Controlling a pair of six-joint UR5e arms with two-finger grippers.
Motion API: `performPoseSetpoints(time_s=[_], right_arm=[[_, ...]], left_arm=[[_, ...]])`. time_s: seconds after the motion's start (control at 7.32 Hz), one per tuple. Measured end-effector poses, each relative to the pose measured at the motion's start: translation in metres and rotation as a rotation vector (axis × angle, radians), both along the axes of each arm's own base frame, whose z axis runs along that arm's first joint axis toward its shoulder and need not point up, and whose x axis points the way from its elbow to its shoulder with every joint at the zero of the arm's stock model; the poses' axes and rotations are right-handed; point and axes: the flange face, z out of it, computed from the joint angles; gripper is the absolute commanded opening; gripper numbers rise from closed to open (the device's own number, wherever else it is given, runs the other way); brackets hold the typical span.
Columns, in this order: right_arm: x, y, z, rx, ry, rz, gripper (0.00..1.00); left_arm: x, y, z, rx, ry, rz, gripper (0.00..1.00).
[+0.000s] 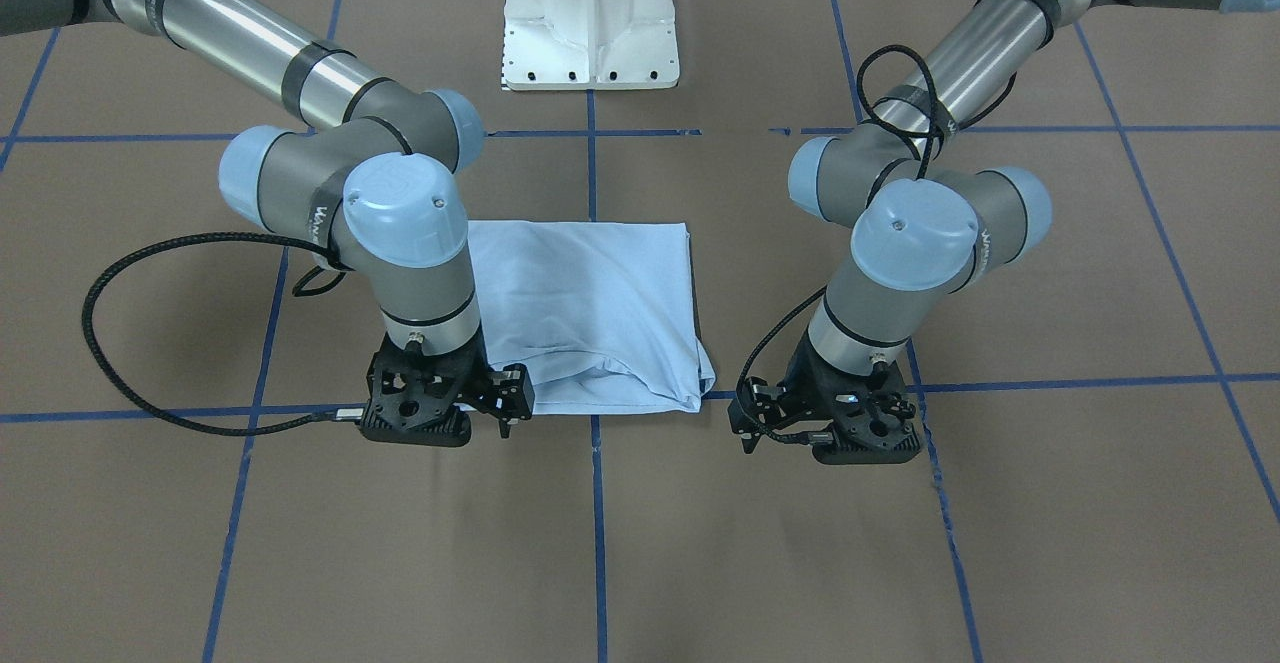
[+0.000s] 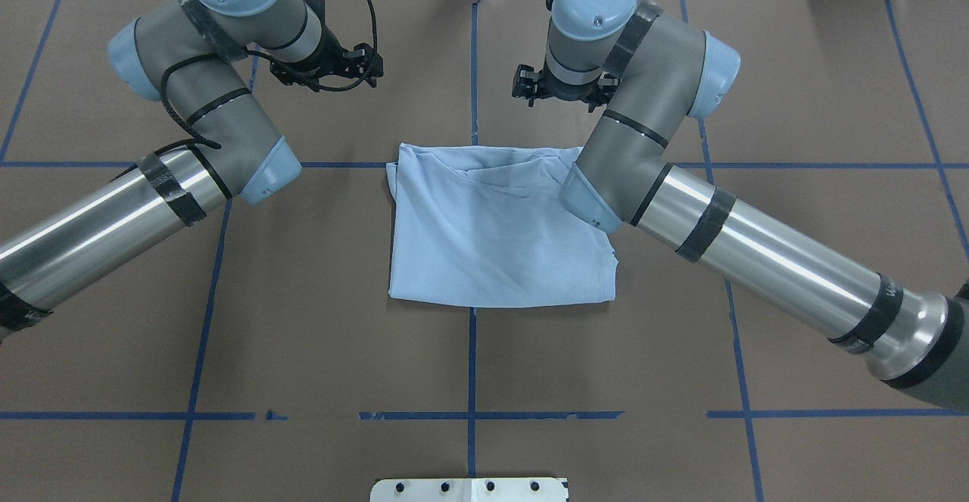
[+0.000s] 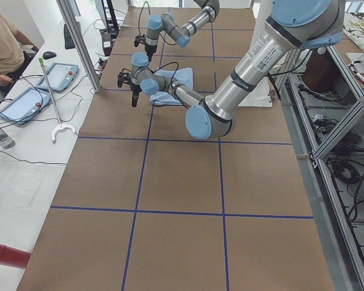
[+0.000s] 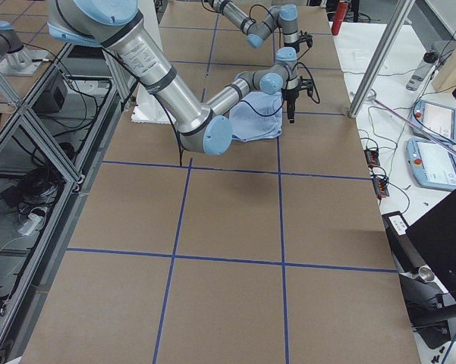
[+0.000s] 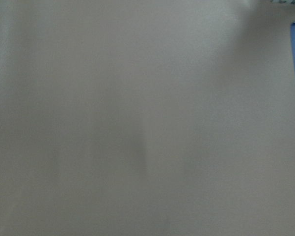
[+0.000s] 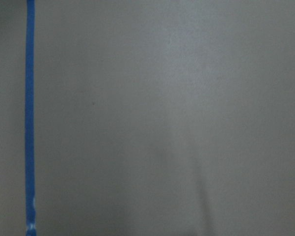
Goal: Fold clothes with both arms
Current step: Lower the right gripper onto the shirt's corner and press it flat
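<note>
Nearest the front-facing camera, the right gripper [image 1: 505,405] hangs just beside one corner of the folded T-shirt [image 1: 590,303], and the left gripper [image 1: 748,423] hangs a little apart from the other. Both are empty; their jaws stand wide apart. The light blue shirt lies as a flat rectangle in the middle of the table [image 1: 700,543], short of the white pedestal [image 1: 590,33]. Soft, light and limp, it would likely sag unless pinched through all layers at two corners of one edge. The front view shows the stacked layers there; overhead, the right arm [image 2: 651,154] hides one corner. Both wrist cameras see only bare table.
</note>
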Motion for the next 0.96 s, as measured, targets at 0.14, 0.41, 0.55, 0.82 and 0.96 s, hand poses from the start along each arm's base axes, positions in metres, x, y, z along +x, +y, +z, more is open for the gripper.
performPoseSetpoints(time_s=[0.14, 0.41, 0.55, 0.82, 0.96], right_arm=[[-0.017, 0.017, 0.000, 0.007, 0.007, 0.001, 0.78], [-0.043, 0.043, 0.004, 0.027, 0.035, 0.009, 0.72], [-0.051, 0.052, 0.009, 0.017, 0.042, 0.025, 0.66], [-0.064, 0.067, 0.023, 0.016, 0.068, 0.051, 0.62], [-0.066, 0.070, 0.029, 0.023, 0.082, 0.059, 0.42]], left_arm=[[-0.005, 0.001, 0.005, 0.010, 0.009, 0.000, 1.00], [-0.008, 0.002, 0.010, 0.018, 0.016, 0.000, 1.00], [-0.009, 0.003, 0.012, 0.019, 0.016, 0.000, 1.00], [-0.013, 0.008, 0.015, 0.022, 0.019, 0.000, 1.00], [-0.014, 0.009, 0.015, 0.023, 0.021, 0.001, 1.00]])
